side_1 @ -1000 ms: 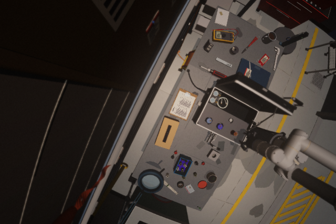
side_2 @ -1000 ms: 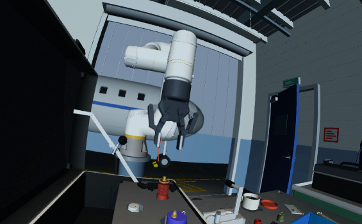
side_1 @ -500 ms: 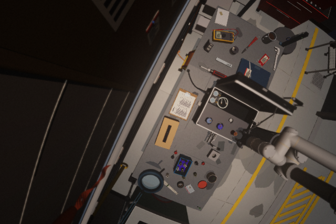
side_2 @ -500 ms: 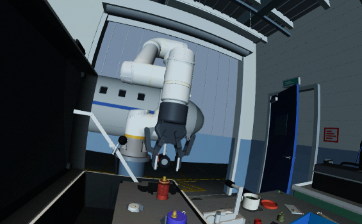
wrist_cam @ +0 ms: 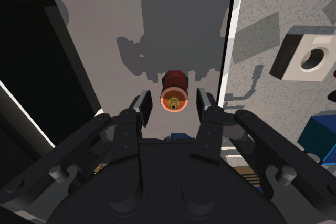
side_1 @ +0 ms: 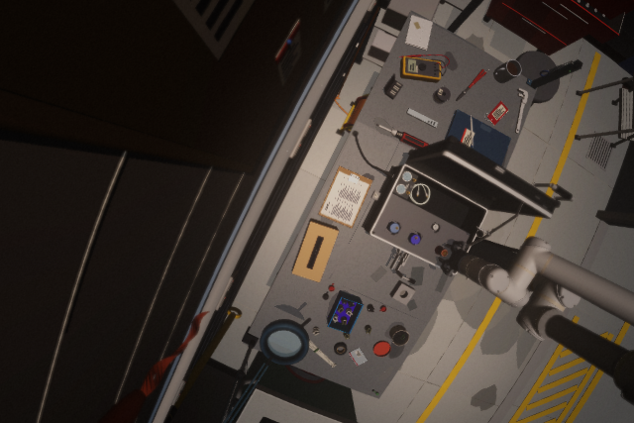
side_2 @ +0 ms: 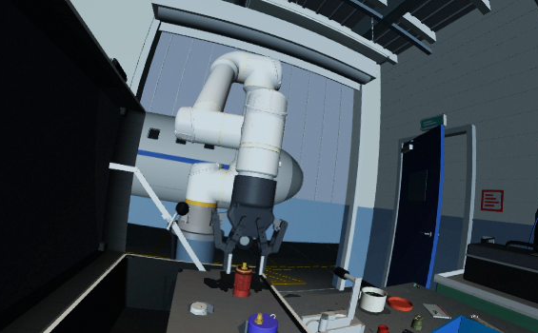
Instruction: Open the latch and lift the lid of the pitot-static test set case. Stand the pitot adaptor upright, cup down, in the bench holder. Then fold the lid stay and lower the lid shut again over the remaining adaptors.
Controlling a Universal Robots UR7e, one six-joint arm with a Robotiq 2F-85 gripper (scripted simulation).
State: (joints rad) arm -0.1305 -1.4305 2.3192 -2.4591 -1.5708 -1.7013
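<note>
My gripper [wrist_cam: 171, 103] [side_2: 244, 265] [side_1: 444, 253] is open and holds nothing, its fingers standing to either side of the red pitot adaptor's top. The red pitot adaptor [wrist_cam: 174, 91] [side_2: 242, 280] [side_1: 440, 251] stands upright on the panel of the open test set case [side_1: 427, 211], near the panel's corner, with its brass fitting up. The case lid [side_1: 481, 175] stands raised, propped by the thin lid stay [side_2: 163, 211] with a black knob. The bench holder [wrist_cam: 305, 57] [side_1: 403, 293], a pale block with a round hole, sits on the bench beside the case.
A blue box [side_1: 344, 312] with brass terminals sits on the bench past the holder. A blue adaptor [side_2: 259, 323] and a grey cap [side_2: 201, 308] stand on the case panel. A white cup [side_2: 371, 298], a red disc [side_2: 399, 303] and small fittings lie on the bench.
</note>
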